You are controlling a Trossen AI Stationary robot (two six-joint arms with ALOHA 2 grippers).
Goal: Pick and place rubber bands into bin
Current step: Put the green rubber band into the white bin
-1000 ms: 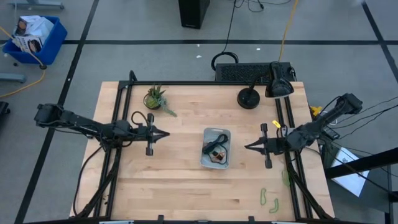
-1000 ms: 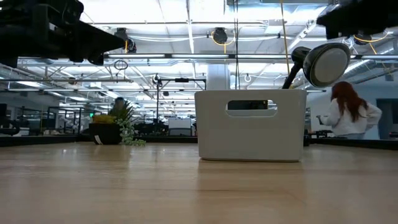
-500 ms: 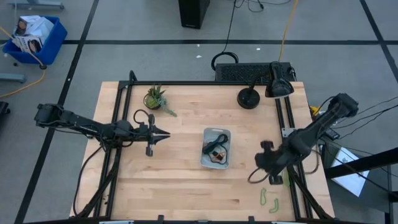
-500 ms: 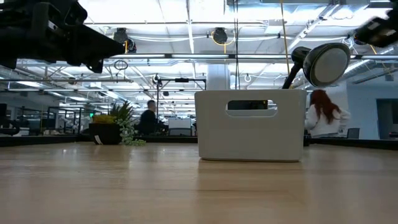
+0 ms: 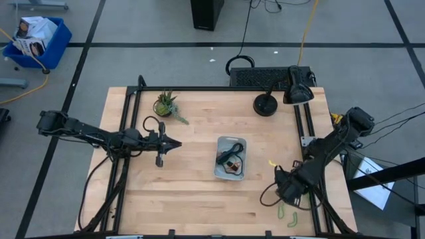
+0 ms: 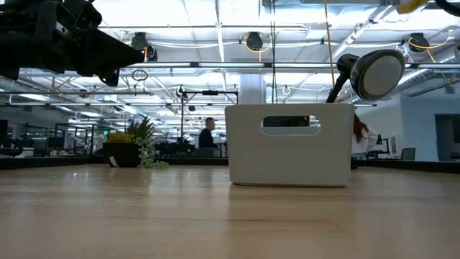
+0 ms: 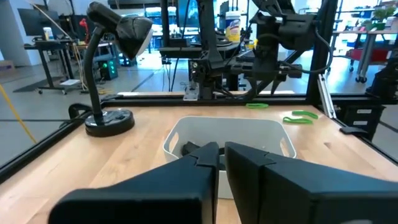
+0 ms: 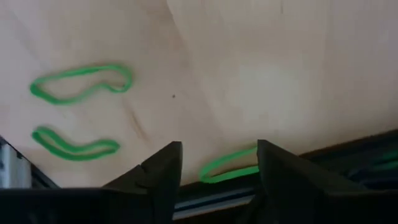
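- Since the earlier frame, the right gripper [image 5: 281,193] is swinging away from beside the bin [image 5: 231,157] toward the table's front right corner; the left gripper [image 5: 174,143] is keeping its place.
- Three green rubber bands are lying ahead of the right gripper [image 8: 217,163]: two [image 8: 79,82] [image 8: 74,144] well apart from the fingers, and a third [image 8: 229,164] showing between the fingertips, by the table's dark edge rail.
- Each green band is showing as a thin, flattened, wavy loop lying flat on the wood; in the high view two [image 5: 281,210] [image 5: 293,219] are resting just beyond the gripper.
- Right fingers are standing wide apart, holding nothing.
- A black cable and a small dark and orange-red item [image 5: 232,162] are lying inside the bin.
- Right arm is reaching diagonally down over the table.
- Left gripper is hovering left of the bin, fingers [image 7: 186,180] nearly together, holding nothing.
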